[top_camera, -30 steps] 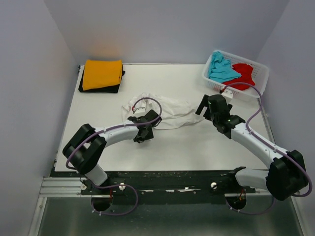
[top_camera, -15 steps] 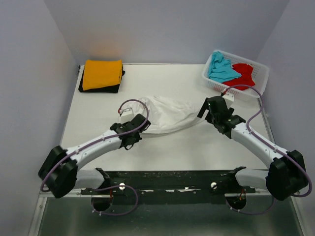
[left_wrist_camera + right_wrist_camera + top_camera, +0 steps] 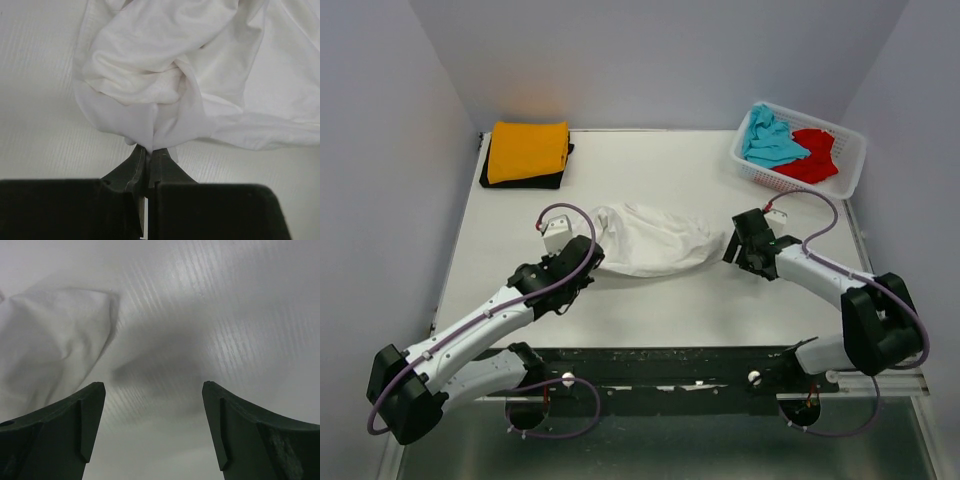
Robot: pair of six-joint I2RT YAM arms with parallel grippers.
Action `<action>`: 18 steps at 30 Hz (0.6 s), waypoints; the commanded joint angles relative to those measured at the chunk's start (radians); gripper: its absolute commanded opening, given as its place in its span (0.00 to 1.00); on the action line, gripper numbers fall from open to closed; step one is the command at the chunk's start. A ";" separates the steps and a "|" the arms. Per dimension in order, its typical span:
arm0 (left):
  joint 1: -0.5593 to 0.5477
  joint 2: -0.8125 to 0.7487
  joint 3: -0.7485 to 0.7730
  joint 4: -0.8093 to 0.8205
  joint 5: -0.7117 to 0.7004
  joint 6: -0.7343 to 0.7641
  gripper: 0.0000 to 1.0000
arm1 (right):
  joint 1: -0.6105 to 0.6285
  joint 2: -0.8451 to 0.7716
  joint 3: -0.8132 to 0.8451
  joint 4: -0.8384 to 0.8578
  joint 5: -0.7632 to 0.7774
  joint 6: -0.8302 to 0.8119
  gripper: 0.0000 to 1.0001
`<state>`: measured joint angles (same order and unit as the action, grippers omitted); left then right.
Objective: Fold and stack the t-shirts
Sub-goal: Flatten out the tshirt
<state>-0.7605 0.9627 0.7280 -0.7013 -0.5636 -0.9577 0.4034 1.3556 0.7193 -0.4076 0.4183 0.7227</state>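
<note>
A crumpled white t-shirt (image 3: 650, 240) lies bunched in the middle of the table. My left gripper (image 3: 588, 258) is shut on its left edge; the left wrist view shows cloth (image 3: 165, 95) pinched between the closed tips (image 3: 148, 150). At the shirt's right end my right gripper (image 3: 738, 243) stands open, low over bare table, with the shirt's edge (image 3: 50, 340) just left of its left finger (image 3: 82, 415). A folded orange-yellow t-shirt (image 3: 528, 150) rests on a folded black t-shirt (image 3: 520, 181) at the back left. The turquoise t-shirt (image 3: 770, 138) and the red t-shirt (image 3: 810, 155) lie crumpled in the basket.
The white lattice basket (image 3: 850, 175) stands at the back right corner. Grey walls close in the table on the left, back and right. The black mounting rail (image 3: 670, 362) runs along the near edge.
The left gripper shut on the white shirt's left edge and pulled it toward the near left, bunching it. The right gripper came down toward the table at the shirt's right end.
</note>
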 commanded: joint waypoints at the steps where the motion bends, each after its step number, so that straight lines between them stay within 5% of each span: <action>1: 0.001 -0.004 -0.009 0.019 -0.021 0.025 0.00 | -0.013 0.119 0.054 0.100 -0.044 -0.022 0.85; 9: 0.001 0.007 -0.024 0.044 -0.008 0.037 0.00 | -0.020 0.277 0.164 0.111 -0.020 -0.026 0.83; 18: 0.001 -0.004 -0.034 0.050 -0.001 0.040 0.00 | -0.021 0.157 0.150 0.077 -0.045 -0.075 0.83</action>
<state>-0.7605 0.9699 0.7071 -0.6704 -0.5629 -0.9272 0.3904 1.5757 0.8593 -0.3511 0.3908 0.6788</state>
